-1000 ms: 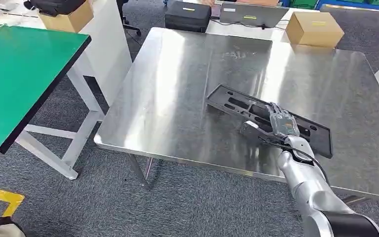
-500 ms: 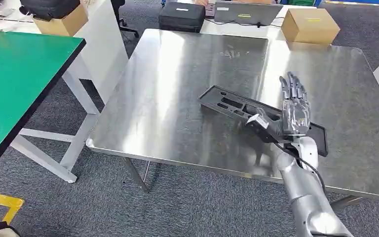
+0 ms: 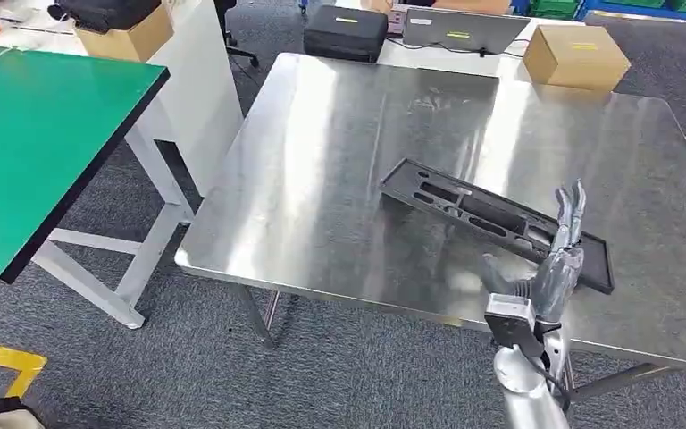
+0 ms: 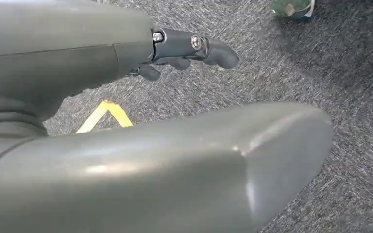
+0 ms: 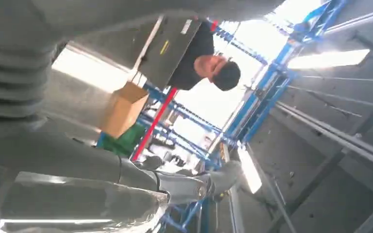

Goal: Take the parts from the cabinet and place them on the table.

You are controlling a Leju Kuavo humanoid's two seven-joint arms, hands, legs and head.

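Yellow and white labels (image 3: 346,19) show, writing illegible.

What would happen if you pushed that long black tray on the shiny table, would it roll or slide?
The black tray would probably slide, not roll: it lies flat and long on the smooth steel table. It looks thin and moulded with slots, so likely light and fairly stiff. One corner lies near the table's edge, so a push that way might tip it off.

Long black plastic part (image 3: 491,217) with slotted cutouts lies flat on the shiny steel bench (image 3: 339,161), angled from centre down toward the near right edge.
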